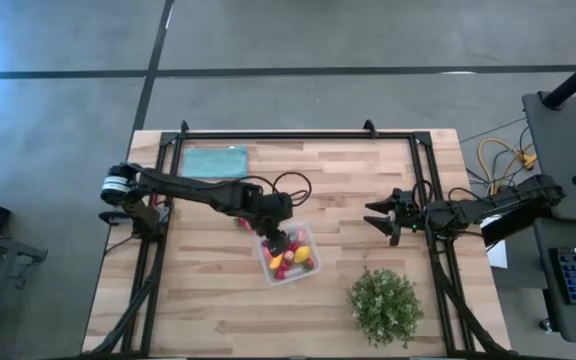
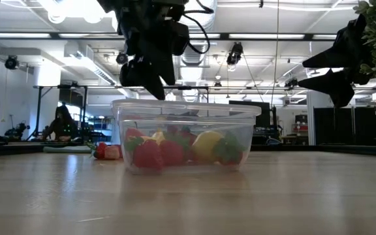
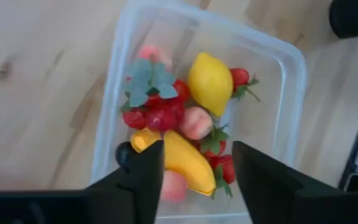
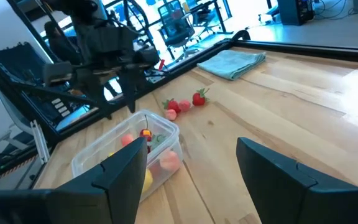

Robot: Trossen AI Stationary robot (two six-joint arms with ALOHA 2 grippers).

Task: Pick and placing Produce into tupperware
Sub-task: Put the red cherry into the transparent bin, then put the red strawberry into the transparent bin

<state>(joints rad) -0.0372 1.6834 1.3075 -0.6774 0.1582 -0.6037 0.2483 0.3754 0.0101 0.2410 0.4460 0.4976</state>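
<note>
left gripper (image 1: pixel 286 240) hovering over tupperware (image 1: pixel 286 257), fingers (image 3: pixel 143 180) parting, gripping nothing; most produce (image 3: pixel 194 124) sitting inside; leftover berries (image 4: pixel 185 102) lying on bench (image 1: pixel 218 310) just behind box, nearer left arm; right gripper (image 1: pixel 381 216) idling open, empty

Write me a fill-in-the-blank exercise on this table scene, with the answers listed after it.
1. The left pincer hangs directly above the clear ____.
2. The largest yellow fruit in the tupperware beside the banana is a ____.
3. A few pieces of produce lie on the wooden table between the tupperware and the folded teal ____.
4. The right pincer waits with its fingers ____, holding nothing.

Missing words: tupperware; lemon; cloth; open
</note>
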